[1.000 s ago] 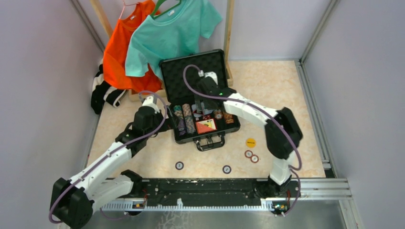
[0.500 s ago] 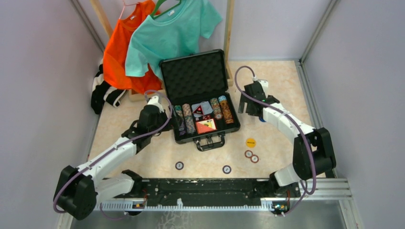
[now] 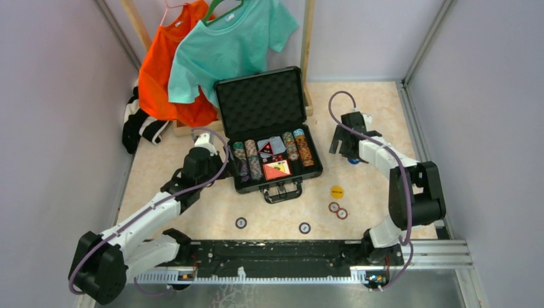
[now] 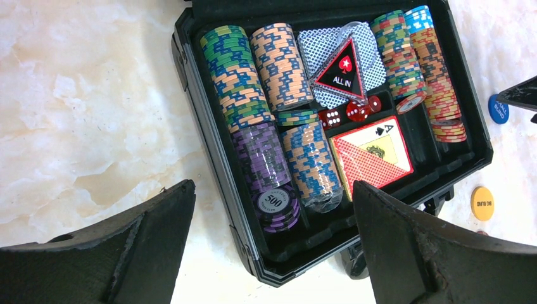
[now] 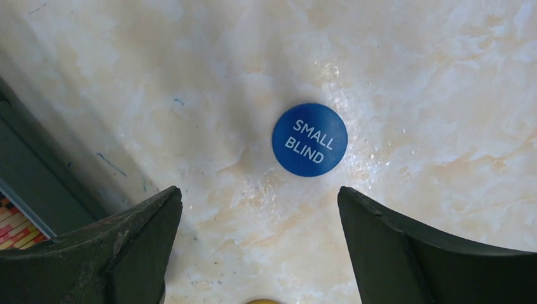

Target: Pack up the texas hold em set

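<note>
Nearest the arm bases, low in the top view, loose chips (image 3: 304, 227) lie on the surface (image 3: 272, 215): two apart in the lower middle and two touching each other at lower right. Just above that pair sits the yellow button (image 3: 337, 191). None of these is packed yet.

At centre frame the case (image 3: 247, 187) stands open, its foam lid (image 3: 260, 102) propped up behind it. Your left wrist view shows it well filled, with chip rows (image 4: 235, 76), red dice (image 4: 330, 118) and the card box (image 4: 373, 158). Your left gripper (image 4: 272, 190) hovers at the case's left edge, jaws wide and empty, much where it was a second ago.

The change is on the right. A second ago your right arm stretched over the case. It has since swung clear to the right side of the frame. Your right gripper (image 5: 258, 193) now hangs above the blue button (image 5: 309, 140), which lies on the surface just right of the case. The jaws are wide and hold nothing, and the button sits right of their midline.

I judge that the right arm's work over the case is finished and the blue button is your next pickup. It is a flat disc on a hard surface, so centre the jaws first. The thin edge may slip.
</note>
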`<state>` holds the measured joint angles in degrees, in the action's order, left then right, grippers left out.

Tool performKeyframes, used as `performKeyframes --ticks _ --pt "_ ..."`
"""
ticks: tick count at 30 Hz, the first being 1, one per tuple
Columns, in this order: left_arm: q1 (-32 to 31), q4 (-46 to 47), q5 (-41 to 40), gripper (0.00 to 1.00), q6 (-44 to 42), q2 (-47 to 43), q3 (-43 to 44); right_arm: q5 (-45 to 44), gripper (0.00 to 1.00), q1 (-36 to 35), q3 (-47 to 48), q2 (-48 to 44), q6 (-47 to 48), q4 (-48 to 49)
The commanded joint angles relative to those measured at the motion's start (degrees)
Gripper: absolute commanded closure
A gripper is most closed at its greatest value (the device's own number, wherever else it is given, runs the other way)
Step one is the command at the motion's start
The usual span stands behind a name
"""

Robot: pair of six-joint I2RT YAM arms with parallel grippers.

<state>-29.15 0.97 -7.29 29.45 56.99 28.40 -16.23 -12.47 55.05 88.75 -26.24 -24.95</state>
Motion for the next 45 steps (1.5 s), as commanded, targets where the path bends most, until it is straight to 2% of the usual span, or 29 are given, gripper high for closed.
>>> performKeyframes --ticks 1,14,21,26,34,45 --pt "0.2 2.3 -0.1 0.02 -1.0 -0.1 -0.4 1.3 0.07 1.9 0.6 1.6 -0.9 3.5" --pt "0.2 2.3 -0.4 0.02 -1.3 0.1 -0.4 2.1 0.08 6.1 0.4 4.4 0.0 5.2" --pt "0.2 2.3 -0.5 0.02 -1.5 0.0 -0.5 4.1 0.12 8.3 -0.3 5.5 -1.4 6.8" --pt "0.2 2.2 -0.6 0.02 -1.5 -0.3 -0.6 5.0 0.14 9.6 -0.3 9.6 -1.9 7.6" --pt "0.2 2.2 -0.7 0.02 -1.6 -0.4 -0.6 4.2 0.24 9.6 -1.1 9.6 -1.6 7.6" --pt "0.2 2.1 -0.1 0.01 -1.4 -0.6 -0.6 3.9 0.25 8.2 -3.3 7.1 1.4 7.9"
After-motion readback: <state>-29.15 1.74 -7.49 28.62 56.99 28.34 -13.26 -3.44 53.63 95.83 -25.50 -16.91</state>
